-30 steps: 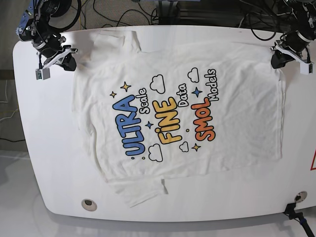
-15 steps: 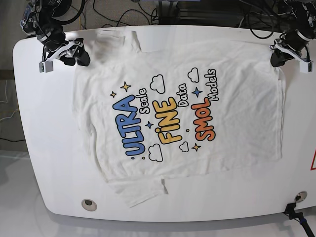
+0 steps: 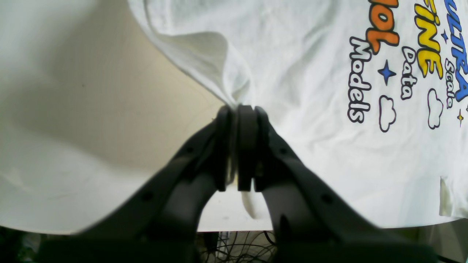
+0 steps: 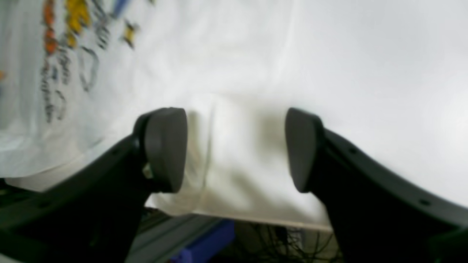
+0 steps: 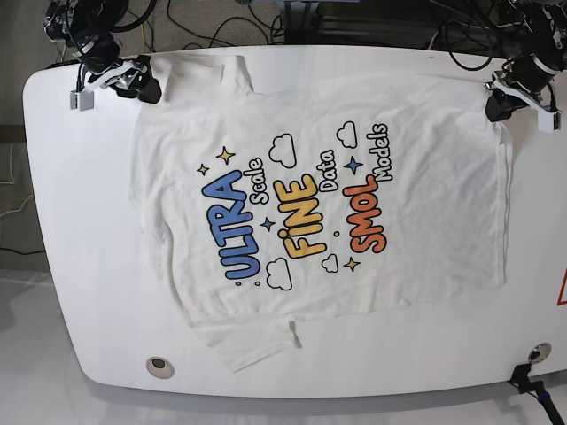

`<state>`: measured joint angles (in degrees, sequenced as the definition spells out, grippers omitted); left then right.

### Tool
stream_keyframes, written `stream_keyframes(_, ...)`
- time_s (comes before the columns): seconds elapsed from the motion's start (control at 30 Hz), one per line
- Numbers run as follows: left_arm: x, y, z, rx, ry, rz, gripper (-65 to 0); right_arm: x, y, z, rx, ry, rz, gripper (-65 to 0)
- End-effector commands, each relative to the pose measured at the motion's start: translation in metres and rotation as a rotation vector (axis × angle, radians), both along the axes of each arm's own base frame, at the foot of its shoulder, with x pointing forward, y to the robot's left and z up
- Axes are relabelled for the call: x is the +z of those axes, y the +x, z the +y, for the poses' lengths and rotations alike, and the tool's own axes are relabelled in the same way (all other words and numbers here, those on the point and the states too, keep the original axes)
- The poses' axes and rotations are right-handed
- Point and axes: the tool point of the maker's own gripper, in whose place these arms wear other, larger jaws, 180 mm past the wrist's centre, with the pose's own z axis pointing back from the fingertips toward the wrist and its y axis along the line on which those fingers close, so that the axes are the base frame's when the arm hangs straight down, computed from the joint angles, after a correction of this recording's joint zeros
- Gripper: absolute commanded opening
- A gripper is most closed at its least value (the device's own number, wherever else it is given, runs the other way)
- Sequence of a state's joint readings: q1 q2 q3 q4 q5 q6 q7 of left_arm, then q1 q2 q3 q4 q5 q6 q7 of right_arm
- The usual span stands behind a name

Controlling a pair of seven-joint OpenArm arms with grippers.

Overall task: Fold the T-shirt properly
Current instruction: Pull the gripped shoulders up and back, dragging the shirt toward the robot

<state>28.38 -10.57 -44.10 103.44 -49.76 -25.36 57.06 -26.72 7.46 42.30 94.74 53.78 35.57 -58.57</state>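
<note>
The white T-shirt (image 5: 301, 212) lies spread flat on the white table (image 5: 71, 221), print facing up. My left gripper (image 5: 498, 108) is at the shirt's far right corner. In the left wrist view it (image 3: 239, 111) is shut on a pinched fold of the shirt's edge (image 3: 310, 73). My right gripper (image 5: 149, 88) is at the shirt's far left corner by the sleeve. In the right wrist view it (image 4: 234, 149) is open, with shirt cloth (image 4: 219, 54) lying between and under the fingers near the table's edge.
Cables (image 5: 221, 27) run behind the table's far edge. A round fitting (image 5: 159, 366) sits in the near left of the table. A black clamp (image 5: 532, 381) is at the near right corner. A red mark (image 5: 562, 292) shows at the right edge.
My right gripper has moved right and toward the far edge, from beside the shirt to over its far left corner. My left gripper has stayed shut on the shirt's corner.
</note>
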Motion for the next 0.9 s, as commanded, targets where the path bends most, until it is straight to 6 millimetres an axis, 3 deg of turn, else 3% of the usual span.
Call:
stream_keyframes(0.0,0.01,0.006,0.002,-0.008,0.011,-0.039,-62.3,0.009,0.008,-0.001,0.018,-0.013,-0.042,-24.1)
stream_keyframes(0.33,0.01,0.006,0.002,-0.008,0.012,-0.038,-62.3,-0.003,-0.003,0.021,0.042,0.033,-0.002,-24.1)
stream_keyframes(0.63,0.01,0.006,0.002,-0.008,0.012,-0.038,-62.3,-0.014,-0.004,0.054,0.109,0.098,0.025,-24.1)
stream_keyframes(0.87,0.01,0.006,0.003,-0.007,0.013,-0.04,-62.3,-0.014,-0.002,0.062,0.13,0.11,0.025,-24.3)
